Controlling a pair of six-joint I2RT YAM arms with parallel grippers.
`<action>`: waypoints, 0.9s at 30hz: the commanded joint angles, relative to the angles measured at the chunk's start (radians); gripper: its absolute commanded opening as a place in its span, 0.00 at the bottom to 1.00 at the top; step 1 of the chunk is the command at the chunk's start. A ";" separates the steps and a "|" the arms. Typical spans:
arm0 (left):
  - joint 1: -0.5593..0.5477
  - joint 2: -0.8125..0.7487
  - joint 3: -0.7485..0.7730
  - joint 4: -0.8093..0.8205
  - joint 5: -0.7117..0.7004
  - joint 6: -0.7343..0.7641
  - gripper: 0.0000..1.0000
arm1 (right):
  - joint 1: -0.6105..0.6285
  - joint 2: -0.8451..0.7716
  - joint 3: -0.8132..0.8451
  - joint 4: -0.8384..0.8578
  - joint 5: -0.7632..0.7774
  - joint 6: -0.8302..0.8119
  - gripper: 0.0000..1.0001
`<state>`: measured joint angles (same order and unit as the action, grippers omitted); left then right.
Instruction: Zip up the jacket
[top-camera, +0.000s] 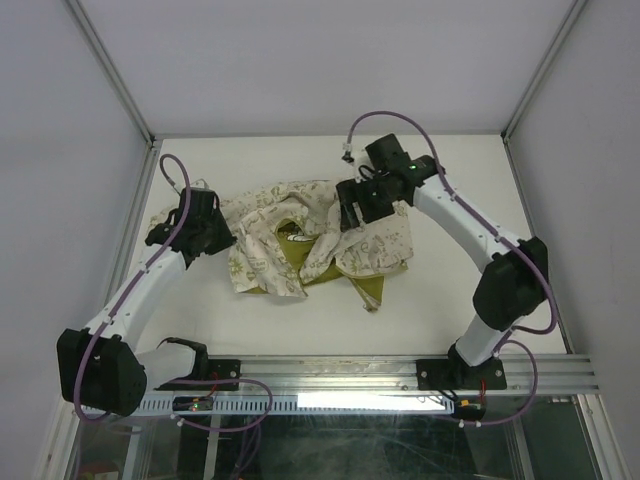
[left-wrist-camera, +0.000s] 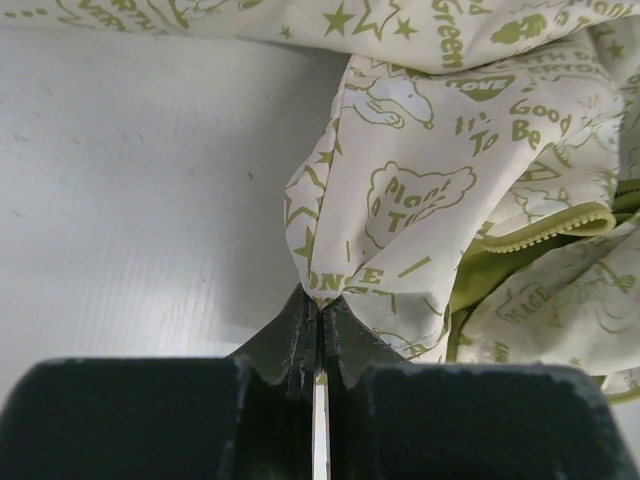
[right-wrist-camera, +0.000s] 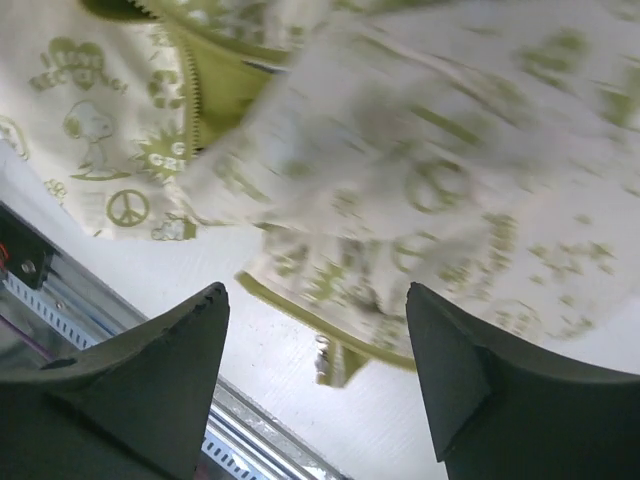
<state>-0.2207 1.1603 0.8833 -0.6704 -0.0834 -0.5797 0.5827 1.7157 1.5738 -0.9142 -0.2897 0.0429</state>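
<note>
Cream cloth printed with olive motifs lies crumpled in the middle of the overhead frame. This is the jacket (top-camera: 290, 240), bunched on the white table (top-camera: 450, 300) with its yellow-green lining turned out and its front not closed.

The left claw (left-wrist-camera: 318, 312) is pressed together on a fold of cloth at the jacket's left side, probably to anchor or pull that side flat so the front edges can be found. The right claw (right-wrist-camera: 315, 300) is spread wide and holds nothing. It hangs over the jacket's right part, likely ready to take another edge.

Only the left wrist view shows the pinch itself, and both wrist views show a run of zipper teeth (left-wrist-camera: 545, 228). The partly blurred right wrist view adds the olive hem edge (right-wrist-camera: 275, 295) and the metal rail (right-wrist-camera: 40, 290) at lower left. What looks like the slider hangs by that hem edge.
</note>
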 joint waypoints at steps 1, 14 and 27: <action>0.010 -0.044 0.067 -0.007 -0.073 0.049 0.00 | -0.171 -0.151 -0.063 0.048 -0.023 0.061 0.75; 0.010 -0.035 0.041 0.005 -0.028 0.026 0.00 | -0.157 -0.024 -0.303 0.375 -0.062 0.210 0.86; 0.011 -0.052 0.035 -0.018 -0.034 0.028 0.00 | -0.139 0.123 -0.117 0.555 -0.033 0.336 0.01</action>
<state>-0.2207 1.1408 0.9081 -0.6930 -0.1108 -0.5606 0.4835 1.8317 1.2659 -0.3904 -0.3496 0.3668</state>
